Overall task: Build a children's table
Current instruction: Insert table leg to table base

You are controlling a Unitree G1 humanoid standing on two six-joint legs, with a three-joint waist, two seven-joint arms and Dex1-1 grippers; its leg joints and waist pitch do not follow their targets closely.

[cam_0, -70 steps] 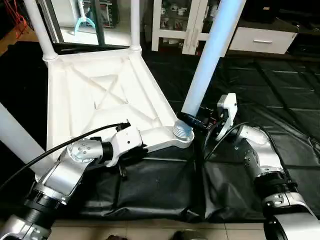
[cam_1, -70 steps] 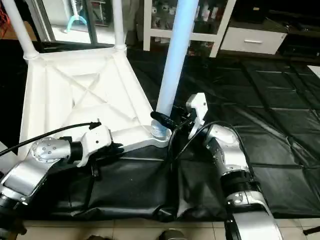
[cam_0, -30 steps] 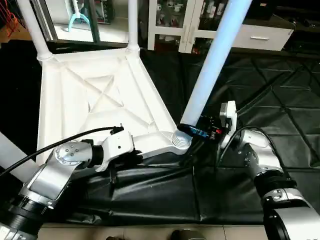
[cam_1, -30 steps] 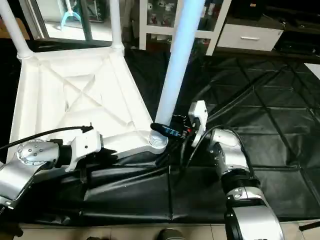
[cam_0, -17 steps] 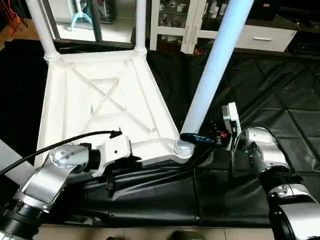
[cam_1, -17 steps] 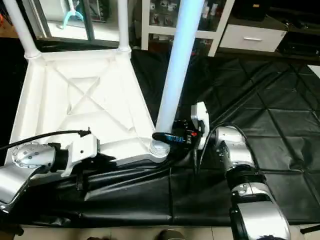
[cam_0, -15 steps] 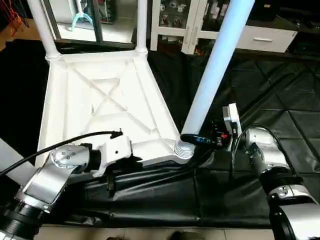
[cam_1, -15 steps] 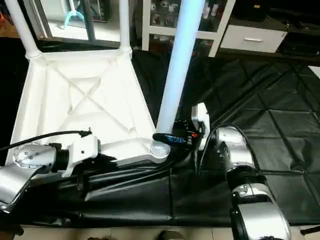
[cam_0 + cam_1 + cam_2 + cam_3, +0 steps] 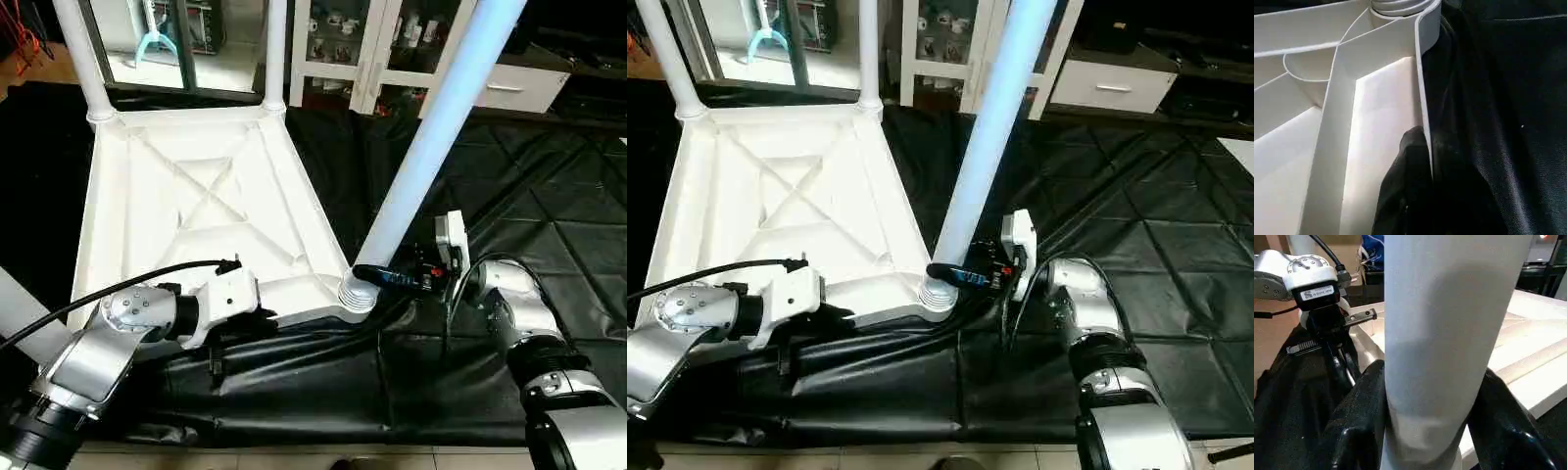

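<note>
Judging by the upturned top (image 9: 196,196) on the black sheet, you have two far legs seated, the right gripper (image 9: 377,274) clamping a leaning leg (image 9: 431,147) at the near socket, the left gripper (image 9: 1420,161) pinching the rim.

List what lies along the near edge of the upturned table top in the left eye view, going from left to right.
left gripper shut on the table top's near rim → ribbed corner socket → tilted leg rising from that socket → right gripper shut on the leg's base → black floor mat
</note>
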